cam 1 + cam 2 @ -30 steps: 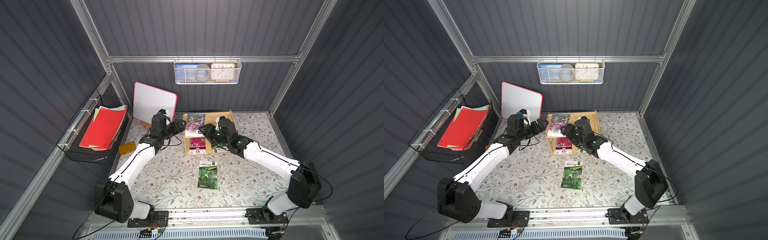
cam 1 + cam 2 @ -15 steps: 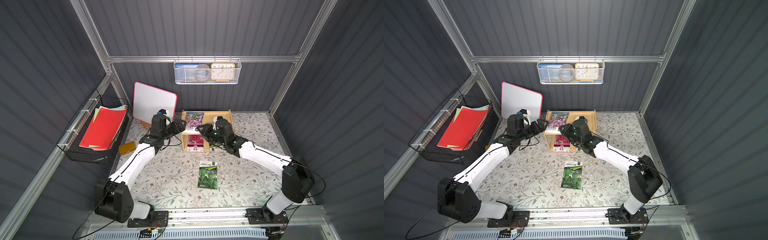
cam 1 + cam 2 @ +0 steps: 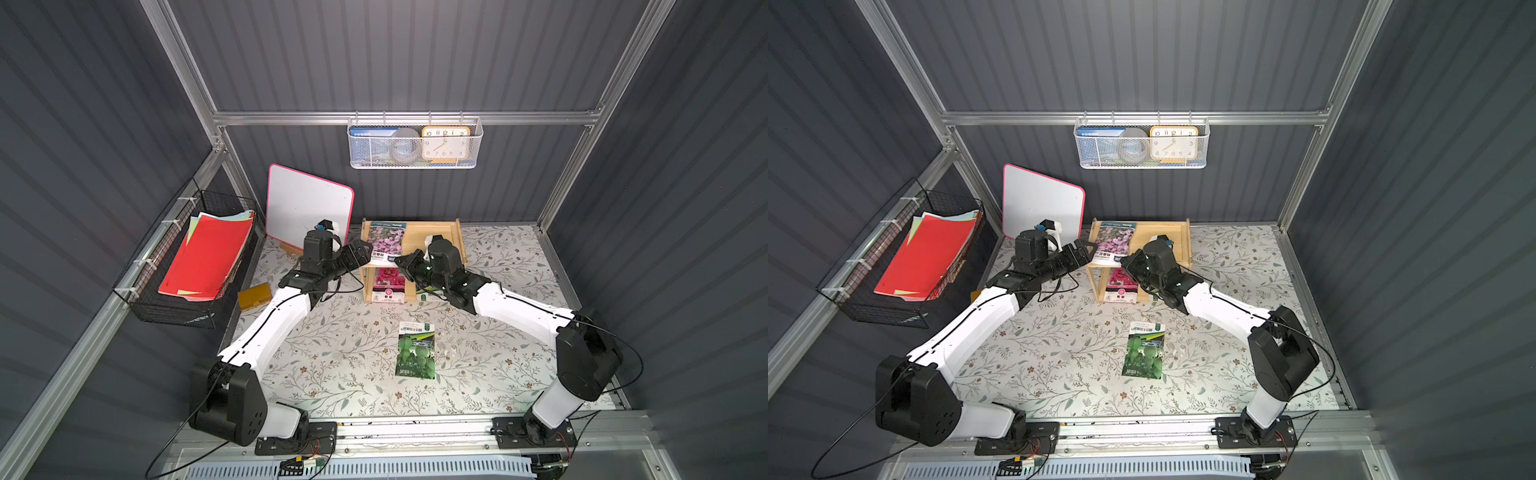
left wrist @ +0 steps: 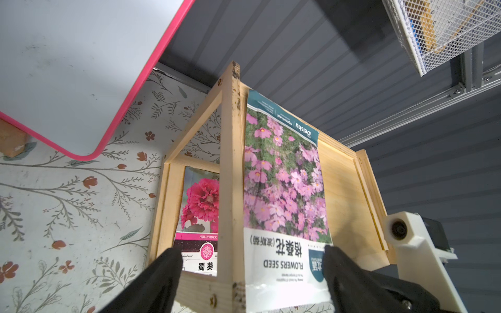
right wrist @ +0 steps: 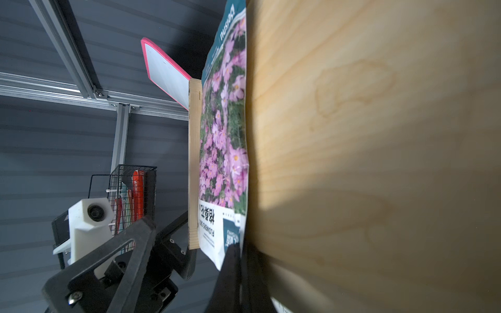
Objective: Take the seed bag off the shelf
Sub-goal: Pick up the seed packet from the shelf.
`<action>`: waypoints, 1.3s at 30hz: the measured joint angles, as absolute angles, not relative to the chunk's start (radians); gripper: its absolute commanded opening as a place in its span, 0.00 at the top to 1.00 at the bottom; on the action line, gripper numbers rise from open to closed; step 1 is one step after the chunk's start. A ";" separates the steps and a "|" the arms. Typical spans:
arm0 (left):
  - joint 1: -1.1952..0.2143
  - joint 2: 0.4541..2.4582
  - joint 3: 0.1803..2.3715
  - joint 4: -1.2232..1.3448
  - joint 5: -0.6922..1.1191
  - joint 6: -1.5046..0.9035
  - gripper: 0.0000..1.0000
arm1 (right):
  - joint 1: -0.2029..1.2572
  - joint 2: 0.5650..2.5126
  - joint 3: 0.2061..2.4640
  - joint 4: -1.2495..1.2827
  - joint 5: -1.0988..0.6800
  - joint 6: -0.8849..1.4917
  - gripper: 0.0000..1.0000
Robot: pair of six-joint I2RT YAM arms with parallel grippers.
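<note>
R gripper (image 5: 238, 252) has just closed, now pinching front corner of pink-flower paper seed bag (image 3: 387, 241). The bag lies flat on top tier of light pine 2-tier shelf (image 3: 434, 237). L gripper (image 4: 250, 260) stays spread, straddling shelf's side rail. Grip looks set, so pull-off prob. next.

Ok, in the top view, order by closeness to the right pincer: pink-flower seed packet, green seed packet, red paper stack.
1. Pink-flower seed packet, on the pine shelf, held by right pincer.
2. Green seed packet, flat on table.
3. Red paper stack, in black wire basket.
</note>
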State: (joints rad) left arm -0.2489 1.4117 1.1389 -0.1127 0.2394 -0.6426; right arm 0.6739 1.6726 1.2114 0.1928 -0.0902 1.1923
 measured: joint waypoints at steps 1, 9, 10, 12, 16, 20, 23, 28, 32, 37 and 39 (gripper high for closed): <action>-0.249 1.412 1.138 -0.113 0.239 -0.643 0.14 | 0.674 1.673 1.211 0.193 -0.091 1.192 1.00; -0.249 1.418 1.135 -0.088 0.263 -0.642 0.16 | 0.671 1.659 1.211 0.170 -0.092 1.170 1.00; -0.249 1.420 1.135 -0.084 0.269 -0.642 0.16 | 0.670 1.654 1.209 0.163 -0.092 1.166 1.00; -0.249 1.425 1.135 -0.078 0.281 -0.641 0.16 | 0.667 1.634 1.199 0.144 -0.089 1.153 1.00; -0.249 1.430 1.135 -0.073 0.292 -0.639 0.16 | 0.662 1.586 1.187 0.123 -0.080 1.123 1.00; -0.249 1.430 1.135 -0.071 0.292 -0.639 0.16 | 0.655 1.522 1.180 0.104 -0.073 1.088 1.00; -0.249 1.428 1.135 -0.072 0.287 -0.639 0.16 | 0.649 1.475 1.180 0.088 -0.074 1.056 1.00; -0.249 1.399 1.137 -0.088 0.263 -0.640 0.16 | 0.633 1.379 1.158 0.038 -0.076 1.000 1.00; -0.249 1.372 1.155 -0.097 0.250 -0.640 0.16 | 0.614 1.292 1.136 -0.020 -0.079 0.958 1.00; -0.249 1.360 1.165 -0.097 0.245 -0.640 0.16 | 0.598 1.198 1.135 -0.093 -0.088 0.910 1.00; -0.249 1.360 1.165 -0.101 0.241 -0.640 0.16 | 0.596 1.162 1.135 -0.119 -0.099 0.894 1.00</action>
State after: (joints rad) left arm -0.2489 1.3602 1.1652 -0.1009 0.2413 -0.6395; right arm 0.5957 1.1622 1.1351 -0.1192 -0.0986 0.8940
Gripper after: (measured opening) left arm 0.840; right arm 0.042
